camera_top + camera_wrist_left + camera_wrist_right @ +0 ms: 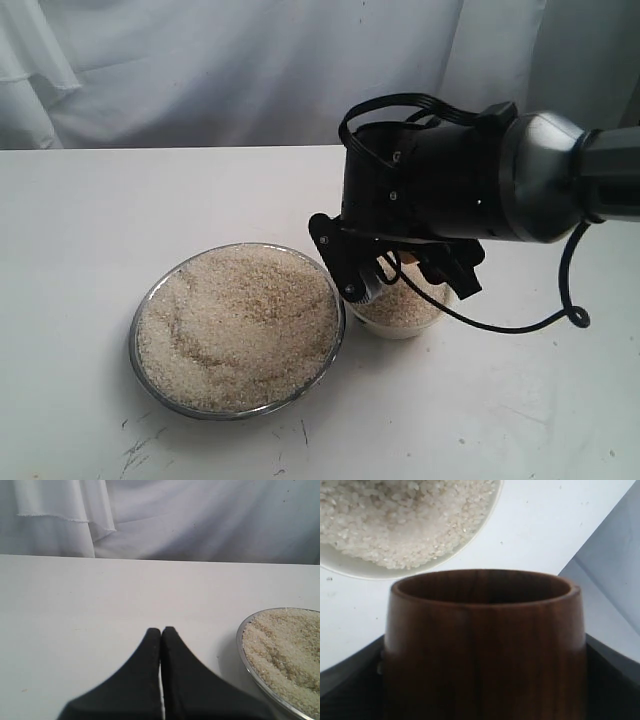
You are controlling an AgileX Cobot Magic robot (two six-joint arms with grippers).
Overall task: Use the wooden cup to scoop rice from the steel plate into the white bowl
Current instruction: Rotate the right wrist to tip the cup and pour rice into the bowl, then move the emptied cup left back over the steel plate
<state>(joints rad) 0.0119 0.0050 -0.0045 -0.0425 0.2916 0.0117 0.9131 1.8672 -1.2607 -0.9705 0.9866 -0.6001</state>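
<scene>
Currently, wooden cup held inside right claw

White bowl half hidden behind right pincer, steel plate cropped, wooden cup base cropped

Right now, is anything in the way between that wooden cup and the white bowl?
Nothing visible. The right gripper holds the wooden cup close to the white bowl, mouth toward the rice inside, with only open air between them.
</scene>
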